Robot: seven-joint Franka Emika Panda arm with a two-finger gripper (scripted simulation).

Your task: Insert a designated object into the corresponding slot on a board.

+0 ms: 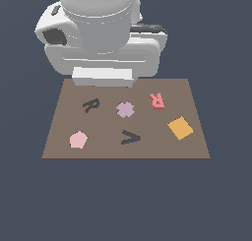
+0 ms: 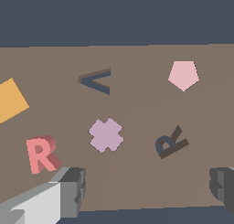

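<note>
Hovering with jaws spread wide and empty, the gripper point(image 2: 146, 191) leaves the red letter R point(image 2: 42, 154) outside one finger point(image 2: 68, 191), on the board point(image 2: 137, 58).

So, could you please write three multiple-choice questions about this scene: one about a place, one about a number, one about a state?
1. What lies between the red letter R and the R-shaped slot on the board?
A. lilac cross
B. orange square
C. pink pentagon

2. How many coloured pieces are on the board?
A. two
B. four
C. six

3. How is the tool?
A. shut on the red letter
B. open and empty
C. shut on the cross

Answers:
1. A, the lilac cross lies in the middle between them.
2. B, the letter, cross, pink pentagon and orange square.
3. B, the wrist view shows its fingers far apart with nothing between.
</note>
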